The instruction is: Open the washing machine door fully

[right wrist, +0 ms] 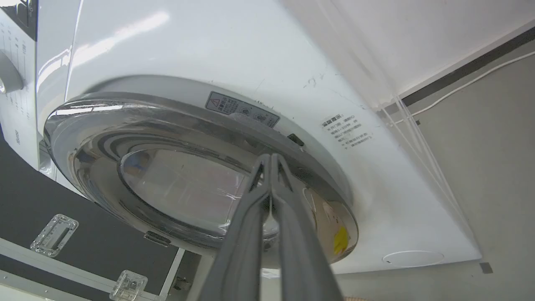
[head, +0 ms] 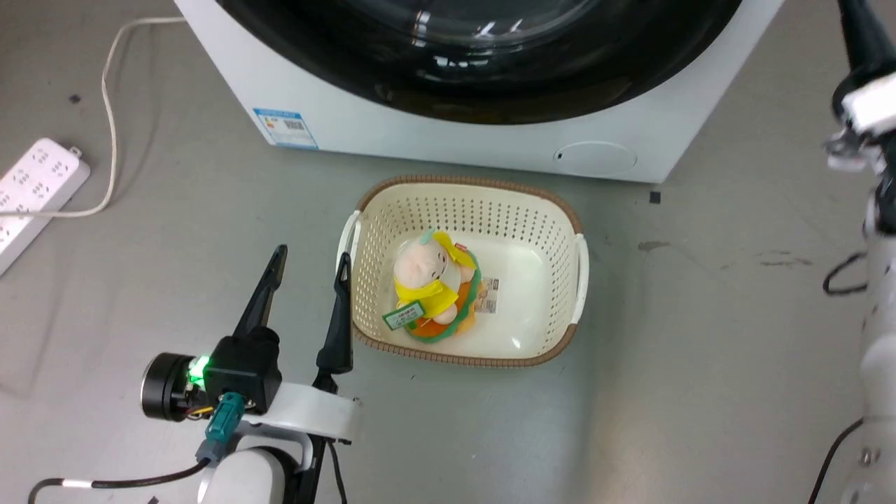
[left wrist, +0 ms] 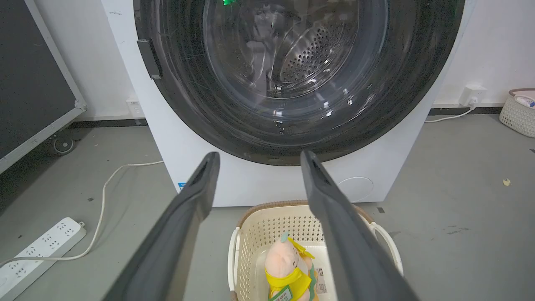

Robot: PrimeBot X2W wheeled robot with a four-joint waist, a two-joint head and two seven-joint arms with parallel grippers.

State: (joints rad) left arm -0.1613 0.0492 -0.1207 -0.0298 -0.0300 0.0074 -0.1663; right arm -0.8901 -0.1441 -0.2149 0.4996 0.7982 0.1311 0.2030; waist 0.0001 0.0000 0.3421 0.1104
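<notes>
The washing machine door [right wrist: 175,188] sits against the machine's white front, shut or barely ajar, I cannot tell; its rim lies just at the tips of the right gripper [right wrist: 271,156], fingers pressed together and pointing into that edge; the left gripper [left wrist: 260,154], fingers spread and empty, hangs well back beside the basket [head: 546,192]; the right arm looks the nearer.

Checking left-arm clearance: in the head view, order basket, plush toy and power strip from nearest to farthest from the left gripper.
1. Basket: its rim is just right of the left gripper.
2. Plush toy: inside the basket.
3. Power strip: far left, on the floor.
</notes>
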